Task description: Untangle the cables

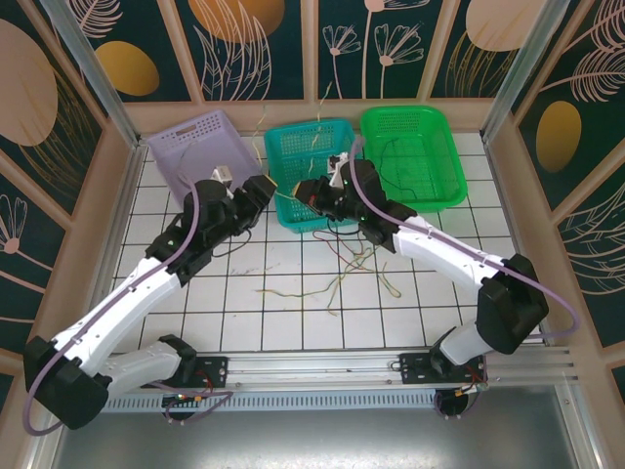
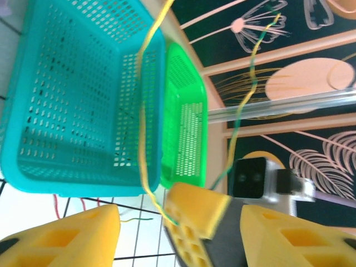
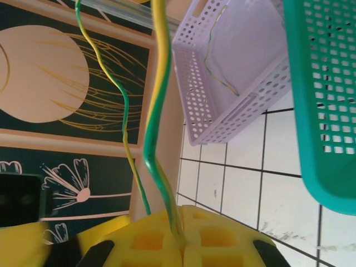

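Our right gripper [image 3: 181,238] is squeezed shut on a thin, bendy yellow-and-green cable [image 3: 157,105], above the left part of the teal plastic basket [image 1: 311,171] with little holes. Our left gripper [image 1: 266,192] is spread wide and holds nothing, close by at the near left corner of that basket. More thin cables [image 1: 332,278] lie in a loose bunch on the white tiled table [image 1: 244,313], nearer to us than the basket. We think the job now is to pass this one cable to the left gripper. We should pinch it with the left gripper before the right one lets go.
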Available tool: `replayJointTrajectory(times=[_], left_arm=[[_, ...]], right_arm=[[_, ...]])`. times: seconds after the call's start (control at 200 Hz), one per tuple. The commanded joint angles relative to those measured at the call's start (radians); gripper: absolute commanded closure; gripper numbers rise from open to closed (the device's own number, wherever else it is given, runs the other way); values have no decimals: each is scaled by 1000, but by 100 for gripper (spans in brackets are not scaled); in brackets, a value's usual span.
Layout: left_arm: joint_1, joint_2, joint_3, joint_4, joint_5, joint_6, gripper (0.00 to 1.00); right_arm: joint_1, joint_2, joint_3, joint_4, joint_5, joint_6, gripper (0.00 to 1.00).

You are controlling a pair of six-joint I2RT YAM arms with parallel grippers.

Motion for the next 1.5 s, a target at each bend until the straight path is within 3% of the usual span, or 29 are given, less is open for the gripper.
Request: replayJointTrajectory(times=[0.0, 0.17, 0.335, 0.445, 0.556, 0.611, 0.686, 0.871, 1.086, 1.336, 1.491], left_arm=[[-4, 22, -11, 80, -27, -10, 47], [-3, 55, -38, 130, -22, -13, 64], [-3, 63, -37, 130, -42, -1, 100], [-2, 52, -37, 97, -63, 13, 100], [21, 34, 1, 13, -122, 70, 100], [63, 31, 29, -36, -123, 101, 100], [142, 30, 82, -108, -123, 157, 100], [334, 45, 176, -203, -155, 309, 100], [472, 165, 252, -226, -196, 438, 100], [553, 367, 273, -128, -106, 488, 100], [558, 485, 262, -56, 18, 489, 100]], right_arm=[[17, 11, 56, 48, -46, 29, 100], [28, 25, 70, 33, -85, 40, 100], [34, 13, 60, 27, -74, 43, 100], [34, 17, 80, 7, -91, -1, 100], [34, 12, 143, -105, -77, -107, 63], [34, -11, 163, -159, -44, -163, 52], [33, -55, 170, -221, 2, -232, 45], [17, -184, 126, -311, 64, -325, 41], [-10, -281, 49, -361, 74, -336, 41], [-34, -330, 3, -382, 74, -321, 41], [-59, -347, -22, -386, 68, -313, 41]])
